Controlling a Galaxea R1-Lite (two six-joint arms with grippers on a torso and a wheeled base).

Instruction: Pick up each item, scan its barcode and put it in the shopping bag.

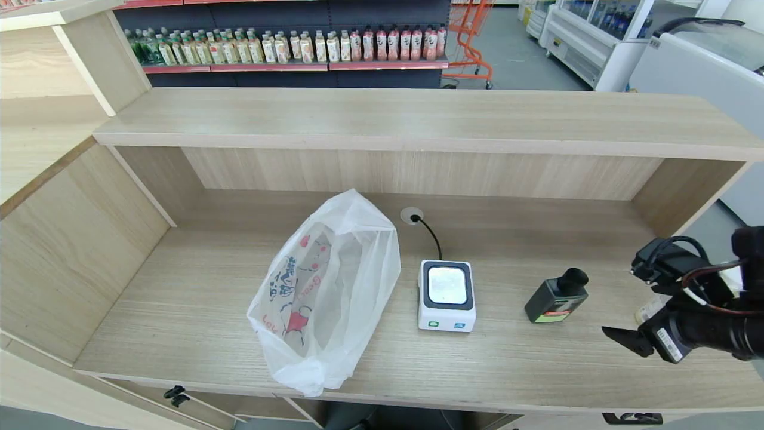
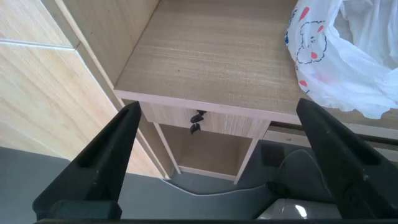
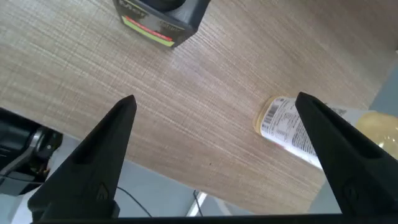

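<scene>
A white plastic shopping bag [image 1: 334, 292] lies on the wooden counter [image 1: 179, 310], with print on it. To its right sits the white barcode scanner [image 1: 446, 294]. Further right stands a dark grey bottle [image 1: 556, 297] with a black cap, also seen in the right wrist view [image 3: 158, 15]. A clear bottle [image 3: 292, 132] with a white label and yellowish contents stands upright near the counter's right end. My right gripper [image 3: 214, 155] hovers open over the counter, between these two bottles. My left gripper [image 2: 217, 162] hangs open in front of the counter's front left edge, near the bag [image 2: 336, 56].
A raised wooden ledge [image 1: 418, 119] runs along the back of the counter, with side walls left and right. The scanner's black cable [image 1: 430, 236] runs to a hole in the counter. A drawer with a black handle [image 2: 197, 121] sits under the front edge.
</scene>
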